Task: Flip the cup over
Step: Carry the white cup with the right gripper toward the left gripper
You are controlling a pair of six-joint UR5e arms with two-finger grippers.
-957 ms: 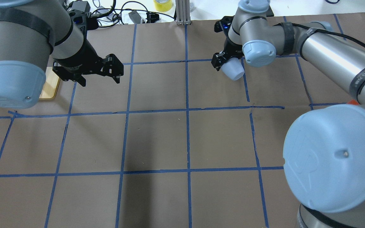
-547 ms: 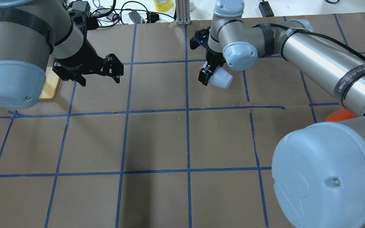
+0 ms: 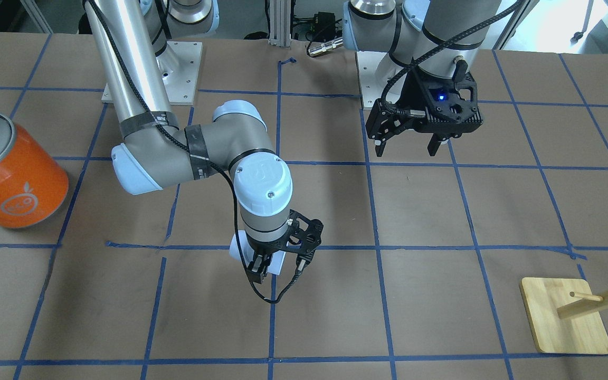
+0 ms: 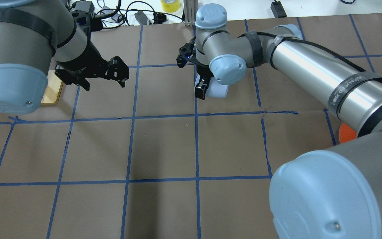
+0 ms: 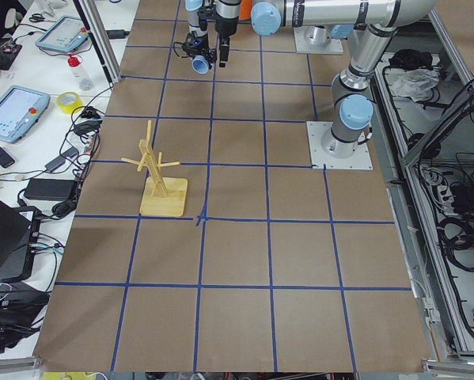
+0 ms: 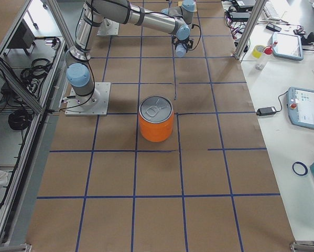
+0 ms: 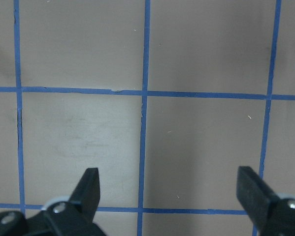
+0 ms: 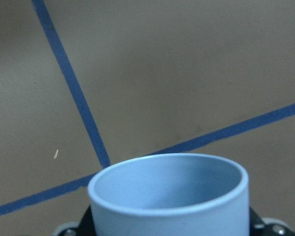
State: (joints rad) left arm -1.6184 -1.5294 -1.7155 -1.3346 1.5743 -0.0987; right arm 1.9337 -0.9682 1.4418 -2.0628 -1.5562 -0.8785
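- The right gripper (image 3: 263,268) pinches the cup (image 4: 219,90) by its wall. The cup is held tilted just beside a blue tape line (image 4: 196,109), in the far middle of the table.
- In the right wrist view we see its open, bluish rim.
- The left gripper (image 7: 169,174) is spread wide with nothing between its fingers, over the brown paper (image 7: 201,137).
- The orange can (image 3: 11,177) bears a white round fruit logo. We cannot read any lettering there.
- The black band (image 4: 351,87) on the right arm carries white print, too blurred for us to read.
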